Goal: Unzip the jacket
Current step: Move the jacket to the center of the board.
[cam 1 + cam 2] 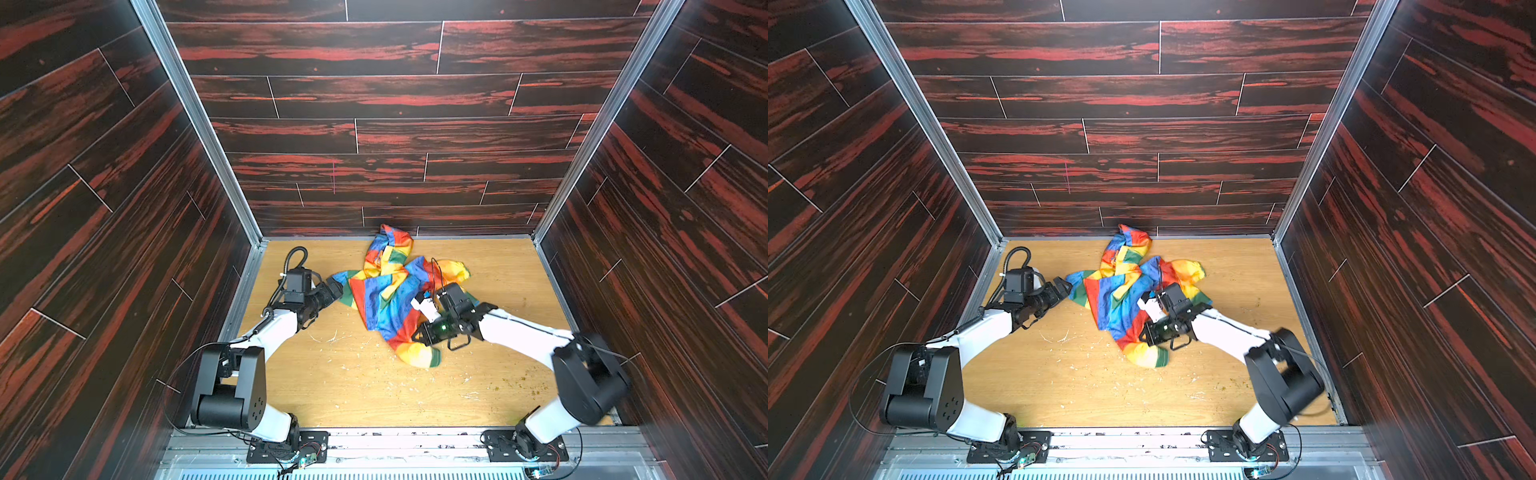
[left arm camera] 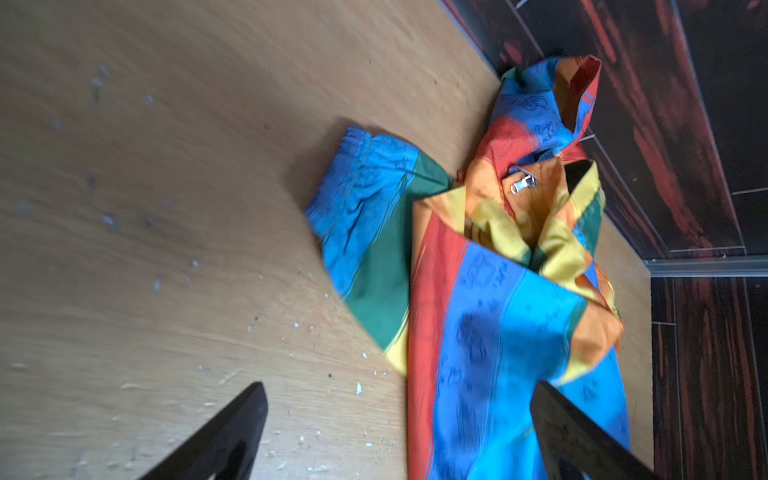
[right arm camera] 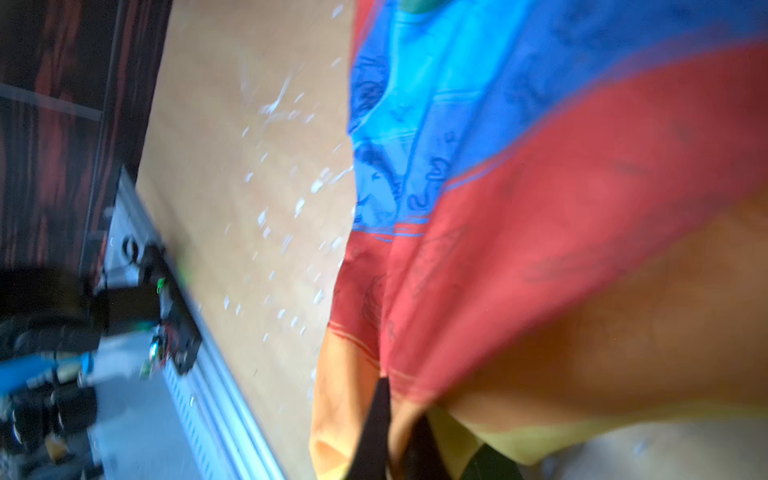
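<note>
Right arm (image 1: pixel 519 334) overlaps crumpled jacket (image 1: pixel 384 299).

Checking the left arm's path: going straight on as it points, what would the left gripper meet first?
Probably the jacket, whose red-and-blue body lies just ahead of the open left gripper; its height above the cloth is unclear.

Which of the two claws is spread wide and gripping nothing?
The left claw: its fingers stand far apart, closed on nothing. The right claw is nipped onto orange fabric of the jacket.
</note>
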Tool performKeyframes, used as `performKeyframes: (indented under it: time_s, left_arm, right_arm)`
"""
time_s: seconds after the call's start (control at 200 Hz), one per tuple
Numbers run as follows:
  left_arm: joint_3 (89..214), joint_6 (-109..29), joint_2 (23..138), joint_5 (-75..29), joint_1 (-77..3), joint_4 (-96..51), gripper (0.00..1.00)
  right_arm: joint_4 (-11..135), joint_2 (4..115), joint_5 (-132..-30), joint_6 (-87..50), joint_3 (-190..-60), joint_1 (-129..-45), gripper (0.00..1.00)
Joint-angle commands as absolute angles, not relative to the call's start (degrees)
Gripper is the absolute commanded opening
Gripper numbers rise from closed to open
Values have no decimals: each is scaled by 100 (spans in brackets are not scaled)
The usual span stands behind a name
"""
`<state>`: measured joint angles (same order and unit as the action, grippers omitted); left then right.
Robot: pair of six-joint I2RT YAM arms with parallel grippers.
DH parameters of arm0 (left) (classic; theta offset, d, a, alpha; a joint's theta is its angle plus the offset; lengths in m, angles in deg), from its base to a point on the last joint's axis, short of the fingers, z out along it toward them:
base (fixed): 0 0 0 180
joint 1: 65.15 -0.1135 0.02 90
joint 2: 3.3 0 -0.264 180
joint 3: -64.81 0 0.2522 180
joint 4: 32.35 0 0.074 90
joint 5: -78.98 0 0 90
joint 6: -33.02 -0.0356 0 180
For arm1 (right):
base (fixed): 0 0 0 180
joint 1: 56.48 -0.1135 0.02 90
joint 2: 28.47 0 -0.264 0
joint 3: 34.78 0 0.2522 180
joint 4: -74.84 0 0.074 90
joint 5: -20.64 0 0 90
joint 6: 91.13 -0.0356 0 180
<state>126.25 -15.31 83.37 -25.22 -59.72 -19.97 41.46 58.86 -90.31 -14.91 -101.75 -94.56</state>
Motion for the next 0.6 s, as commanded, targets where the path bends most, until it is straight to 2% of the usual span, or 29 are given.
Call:
performKeyframes:
  time_s: [0.0, 0.06, 0.135, 0.245, 0.401, 0.596]
  left_arm:
    - [12416, -1337, 8322, -2377, -5859, -2017, 99]
    - [12347, -1243, 8314, -2237, -5839, -1965, 99]
    - [12298, -1192, 8283, -2054, -5839, -1864, 98]
    - [12184, -1138, 7991, -1700, -5839, -1743, 96]
    - [11840, -1186, 6589, -513, -5839, -1233, 96]
    - [11588, -1412, 4513, 1211, -5844, -164, 100]
  right_arm:
    - [3082, 5054, -8136, -1426, -10130, -9547, 53]
    - [2593, 4728, -7429, -1508, -10331, -9549, 63]
    - [2070, 4608, -6641, -1489, -10830, -9550, 67]
    - [2119, 4816, -6479, -1220, -11535, -9588, 73]
    - [2516, 5942, -6728, -989, -12608, -9953, 74]
    - [2438, 8036, -6626, -1072, -14351, -10701, 75]
